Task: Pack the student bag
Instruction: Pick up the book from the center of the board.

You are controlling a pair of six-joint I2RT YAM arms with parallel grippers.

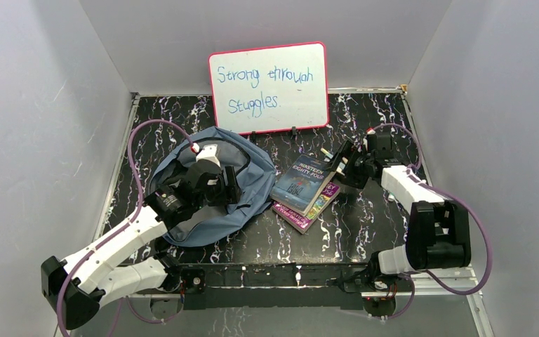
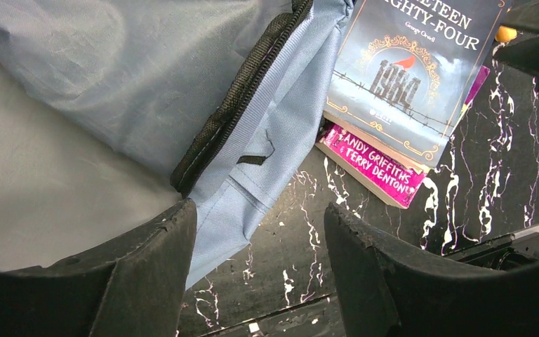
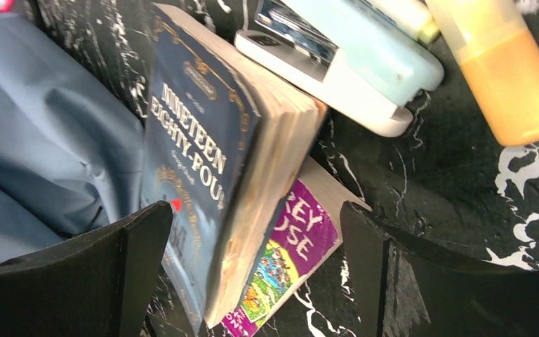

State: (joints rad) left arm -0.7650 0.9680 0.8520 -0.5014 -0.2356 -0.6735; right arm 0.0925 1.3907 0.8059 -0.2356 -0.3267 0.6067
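Student bag (image 1: 256,193) is lying flat on left-centre of black marbled table (image 1: 365,225), near side of whiteboard (image 1: 270,88). Its zipper (image 2: 231,105) is running along right edge. Over that edge left gripper (image 2: 260,210) is hovering, fingers partly open, gripping nothing. Blue novel (image 1: 300,181) is resting on purple book (image 1: 309,214), just right of bag. Over both, right gripper (image 3: 256,210) is hanging, fingers wide apart, clamping nothing. Stapler (image 3: 337,63) and orange marker (image 3: 505,70) are lying beyond books.

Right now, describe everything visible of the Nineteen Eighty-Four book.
The Nineteen Eighty-Four book is a closed paperback: dark blue cover, white title, red bird over "1984", yellowed page edges. It rests tilted on a pink book, one edge against the student bag. The open right gripper brackets its page side.
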